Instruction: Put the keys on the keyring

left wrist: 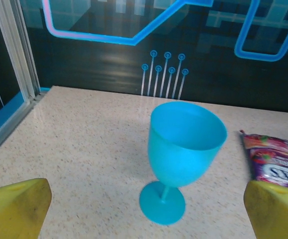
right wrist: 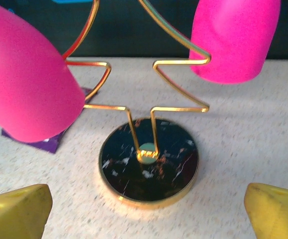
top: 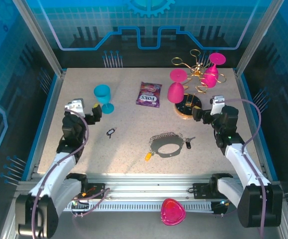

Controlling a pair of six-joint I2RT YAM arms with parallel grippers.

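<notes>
Though speckled, a pale table [top: 124, 114] under the keyring [top: 166, 135] (blue walls [top: 149, 20] around).

I see a blue goblet [top: 103, 97] upright toward the desk's [top: 129, 152] far-left corner. A purple candy packet [top: 149, 94] lies flat mid-back. At far right, a gold wire rack [top: 198, 70] holds pink goblets [top: 176, 91]. A pink dish [top: 173, 211] sits past the near edge.

Turquoise goblet [left wrist: 186, 144], pink goblets [right wrist: 27, 79], gold rack [right wrist: 181, 61] on black marbled base [right wrist: 176, 159].
</notes>
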